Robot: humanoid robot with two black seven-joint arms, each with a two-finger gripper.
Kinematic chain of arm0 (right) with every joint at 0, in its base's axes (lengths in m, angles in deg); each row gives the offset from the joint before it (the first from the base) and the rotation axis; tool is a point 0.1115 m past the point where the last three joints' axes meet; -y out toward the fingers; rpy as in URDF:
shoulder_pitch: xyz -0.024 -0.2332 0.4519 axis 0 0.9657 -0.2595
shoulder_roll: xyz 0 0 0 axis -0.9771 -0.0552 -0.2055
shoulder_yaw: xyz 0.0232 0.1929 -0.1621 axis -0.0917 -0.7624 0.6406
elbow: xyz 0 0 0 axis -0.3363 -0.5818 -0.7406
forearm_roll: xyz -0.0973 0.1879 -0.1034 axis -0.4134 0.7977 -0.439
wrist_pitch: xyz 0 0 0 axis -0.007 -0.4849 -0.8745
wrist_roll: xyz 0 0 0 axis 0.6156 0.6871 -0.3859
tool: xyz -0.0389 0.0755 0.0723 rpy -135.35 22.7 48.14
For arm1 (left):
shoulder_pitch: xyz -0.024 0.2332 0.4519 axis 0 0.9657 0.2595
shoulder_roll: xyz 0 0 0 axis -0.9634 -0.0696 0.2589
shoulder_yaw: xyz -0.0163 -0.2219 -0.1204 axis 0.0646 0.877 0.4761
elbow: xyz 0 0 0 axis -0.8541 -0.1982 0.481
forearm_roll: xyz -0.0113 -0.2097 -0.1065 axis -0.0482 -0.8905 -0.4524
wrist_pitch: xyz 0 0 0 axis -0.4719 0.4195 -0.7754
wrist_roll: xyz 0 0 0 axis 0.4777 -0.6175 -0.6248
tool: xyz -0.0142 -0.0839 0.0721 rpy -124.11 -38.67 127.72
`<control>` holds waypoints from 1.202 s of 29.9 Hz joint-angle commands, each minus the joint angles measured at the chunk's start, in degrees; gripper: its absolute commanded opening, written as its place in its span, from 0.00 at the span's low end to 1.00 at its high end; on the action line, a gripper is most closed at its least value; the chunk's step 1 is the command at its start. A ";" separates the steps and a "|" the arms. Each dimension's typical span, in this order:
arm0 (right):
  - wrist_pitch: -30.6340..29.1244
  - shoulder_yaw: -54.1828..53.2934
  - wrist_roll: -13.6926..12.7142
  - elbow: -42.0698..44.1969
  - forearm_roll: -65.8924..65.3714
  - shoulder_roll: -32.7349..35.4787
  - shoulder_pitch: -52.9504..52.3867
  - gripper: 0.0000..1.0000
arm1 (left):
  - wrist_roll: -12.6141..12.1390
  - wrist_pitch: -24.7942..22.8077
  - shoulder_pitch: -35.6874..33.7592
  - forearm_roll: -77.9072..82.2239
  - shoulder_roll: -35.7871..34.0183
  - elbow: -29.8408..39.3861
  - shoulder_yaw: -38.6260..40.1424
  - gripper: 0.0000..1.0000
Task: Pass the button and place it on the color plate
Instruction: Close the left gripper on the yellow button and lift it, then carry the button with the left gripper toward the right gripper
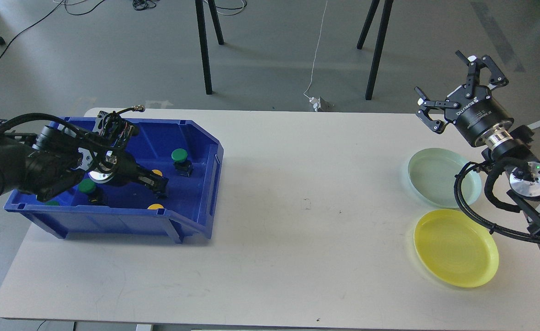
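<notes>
My left gripper (158, 183) is low inside the blue bin (201, 151), right beside a yellow button (156, 173) that its dark fingers partly cover. I cannot tell whether the fingers are closed on it. Other buttons lie in the bin: a green one on a black base (179, 155), a green one (86, 185) under my left wrist, and a yellow one (155, 206) by the front wall. My right gripper (439, 73) is open and empty, raised above the table's far right. Below it are a pale green plate (428, 177) and a yellow plate (456, 248).
The white table (297, 207) spans the view between the bin on the left and the plates on the right. Black stand legs (205, 50) and cables are on the floor behind the table.
</notes>
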 commanded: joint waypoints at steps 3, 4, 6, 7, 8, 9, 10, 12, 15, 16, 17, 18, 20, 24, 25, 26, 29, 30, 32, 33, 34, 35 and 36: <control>0.00 -0.08 0.09 0.00 0.00 -0.01 0.01 0.99 | 0.00 -0.34 -2.44 0.09 -3.70 3.65 2.70 0.06; 0.00 -0.17 0.09 0.00 0.00 -0.01 -0.07 0.99 | 0.00 -0.61 -3.58 0.18 -5.19 5.32 2.88 0.06; 0.00 -0.70 0.00 0.08 0.00 -0.01 0.01 0.99 | 0.00 -0.87 -6.39 0.18 -8.44 9.35 3.05 0.06; 0.00 -0.78 0.00 0.08 0.00 -0.01 0.01 0.99 | 0.00 -0.87 -7.88 0.18 -10.11 11.47 3.05 0.06; 0.00 -0.79 0.00 0.08 0.00 -0.01 0.01 0.99 | 0.00 -0.96 -9.55 0.18 -11.87 13.84 3.14 0.06; 0.00 -0.79 0.00 0.08 0.00 -0.01 0.01 0.99 | 0.00 -0.87 -11.22 0.18 -13.88 16.47 3.32 0.06; 0.00 -0.79 0.00 0.08 0.00 -0.01 0.01 0.99 | 0.00 -0.87 -13.07 0.18 -15.91 19.54 3.84 0.06; 0.00 -0.79 0.09 0.08 0.00 -0.01 -0.07 0.99 | 0.00 -0.87 -15.97 0.18 -20.21 25.43 6.38 0.06; 0.00 -0.87 0.09 0.00 0.00 -0.01 0.01 0.99 | 0.00 -1.31 -17.74 0.18 -28.55 34.92 14.27 0.06; 0.00 -0.79 0.09 0.00 0.00 0.17 0.01 0.99 | 0.00 -1.75 -17.74 0.09 -31.71 38.43 18.05 0.06; 0.00 -0.79 0.09 -0.09 0.00 0.52 0.01 0.99 | 0.00 -2.62 -17.39 -0.17 -34.53 41.51 21.74 0.06; 0.00 -0.79 0.09 -0.09 0.00 0.87 0.01 0.99 | 0.00 -3.76 -16.96 -0.69 -37.08 44.59 25.43 0.06; 0.00 -0.70 0.00 -0.18 0.00 1.40 -0.07 0.99 | 0.00 -3.95 -15.64 -3.93 -39.56 49.17 29.84 0.06; 0.00 0.00 0.00 -0.97 -0.26 3.07 -0.07 0.99 | 0.00 -1.41 -13.61 -18.06 -34.06 51.22 34.33 0.07; 0.00 0.35 0.00 -1.14 -0.35 3.51 0.01 0.99 | 0.00 -0.62 -13.35 -21.06 -31.16 50.87 34.95 0.07; 0.00 1.05 0.00 -1.41 -0.87 3.77 0.01 0.99 | 0.00 0.52 -13.09 -24.05 -27.74 50.51 35.48 0.07; 0.00 3.16 0.09 -3.77 -4.82 4.38 0.97 0.99 | 0.00 5.09 -12.38 -29.42 -18.15 48.93 36.27 0.08; 0.00 3.26 0.09 -5.09 -6.57 5.00 1.85 0.99 | 0.00 6.84 -11.95 -30.48 -14.73 47.80 36.28 0.08; 0.00 3.17 0.18 -8.34 -9.31 6.14 3.17 0.99 | 0.00 9.14 -9.76 -31.46 -8.48 44.55 36.36 0.08; 0.00 3.17 0.18 -10.44 -10.27 6.84 3.70 0.99 | 0.00 9.67 -8.18 -31.63 -5.50 42.45 36.54 0.08; 0.00 3.17 0.18 -12.64 -10.72 7.63 4.23 0.99 | 0.00 9.85 -6.77 -31.63 -3.12 40.60 36.71 0.08; 0.00 3.17 0.18 -15.62 -11.24 8.60 4.84 0.99 | 0.00 9.85 -4.76 -31.63 -0.66 38.06 37.24 0.08; 0.00 3.17 0.18 -18.17 -11.68 9.39 5.37 0.99 | 0.00 9.85 -2.91 -31.55 1.19 35.68 37.59 0.08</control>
